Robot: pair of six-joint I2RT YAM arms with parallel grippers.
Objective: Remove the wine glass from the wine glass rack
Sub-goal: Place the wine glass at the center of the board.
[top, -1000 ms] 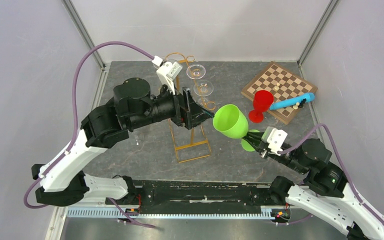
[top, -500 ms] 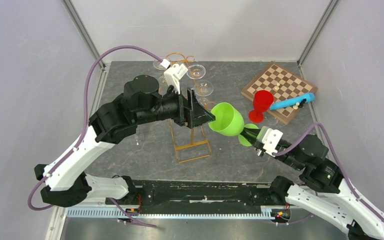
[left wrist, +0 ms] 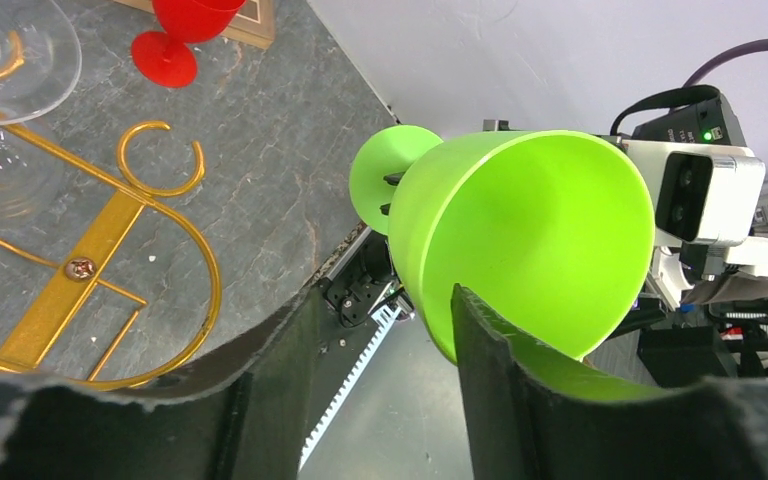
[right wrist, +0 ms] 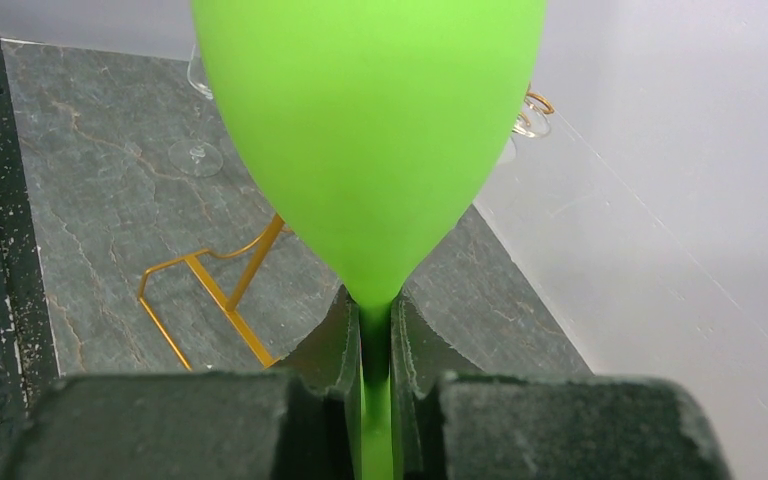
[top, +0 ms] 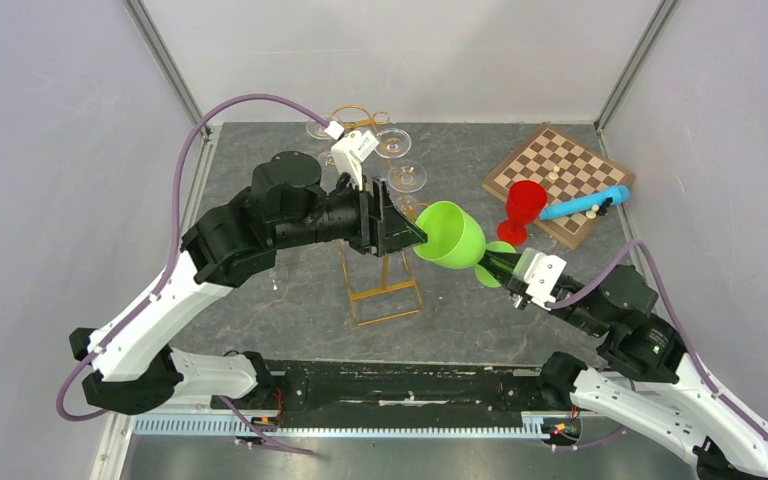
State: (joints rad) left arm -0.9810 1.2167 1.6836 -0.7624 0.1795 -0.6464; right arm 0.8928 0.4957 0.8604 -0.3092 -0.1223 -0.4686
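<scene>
This is a robot test cell in a lab. Plain pale wall panels [top: 50,150] set in bare metal corner posts [top: 165,60] box in a grey stone-patterned counter [top: 460,320]. A left arm [top: 150,320] and a right arm [top: 680,405] are bolted at its near edge by a black rail [top: 410,385], with a purple cable [top: 250,98] looping free. The props are mixed: a chessboard [top: 570,165], a red goblet [top: 525,200], a gold wire rack [left wrist: 60,295] and a green wine glass [top: 452,235].

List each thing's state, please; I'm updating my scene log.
green wine glass: off the rack, tilted, held by its stem
right gripper: shut on the green wine glass
left gripper: open, jaws straddling the glass's rim
wine glass rack: upright, holding clear glasses
clear glasses: hanging foot-up
red goblet: upright by the chessboard
blue tube: lying on the chessboard
</scene>
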